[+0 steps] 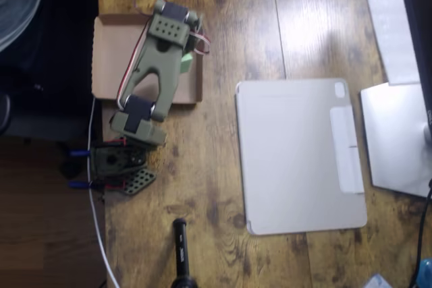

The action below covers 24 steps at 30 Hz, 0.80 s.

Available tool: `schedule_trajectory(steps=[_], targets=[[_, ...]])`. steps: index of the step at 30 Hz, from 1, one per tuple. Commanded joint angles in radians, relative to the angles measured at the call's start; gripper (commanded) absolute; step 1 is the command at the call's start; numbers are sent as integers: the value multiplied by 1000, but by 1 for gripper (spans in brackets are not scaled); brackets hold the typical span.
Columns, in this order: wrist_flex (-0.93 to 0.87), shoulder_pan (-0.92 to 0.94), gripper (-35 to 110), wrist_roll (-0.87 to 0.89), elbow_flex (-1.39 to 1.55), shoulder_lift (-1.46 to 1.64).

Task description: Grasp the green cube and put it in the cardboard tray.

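a: where is the arm sitting in the overhead view?

b: the olive-green arm is folding over the cardboard tray, which is lying at about ten o'clock on the wooden counter. its base is standing just off the tray's six o'clock rim, and the links are reaching up toward twelve o'clock.

a: and the green cube?

b: a sliver of the green cube is peeking out from under the arm's wrist, at the three o'clock side of the tray, just inside the rim there. most of it is hiding beneath the arm.

a: is the tool spread or pinching it?

b: i cannot tell. the wrist block is covering the fingers from above, so whether they are pressing on the cube or standing apart is not showing.

a: what else is lying around?

b: a grey tablet cover is lying flat at about three o'clock of the counter, well apart from the tray. a black cylindrical thing is lying near six o'clock, and a white cable is running along the counter's nine o'clock edge.
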<state>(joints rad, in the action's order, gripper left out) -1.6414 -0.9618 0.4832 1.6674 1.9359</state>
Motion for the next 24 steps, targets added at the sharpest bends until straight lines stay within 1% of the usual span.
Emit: schedule_trajectory(steps=[1, 9, 20, 24], targets=[[9, 8, 16, -2, 17, 32], [11, 40, 18, -29, 5, 44], [54, 75, 19, -66, 83, 58], [55, 86, 24, -77, 94, 55]])
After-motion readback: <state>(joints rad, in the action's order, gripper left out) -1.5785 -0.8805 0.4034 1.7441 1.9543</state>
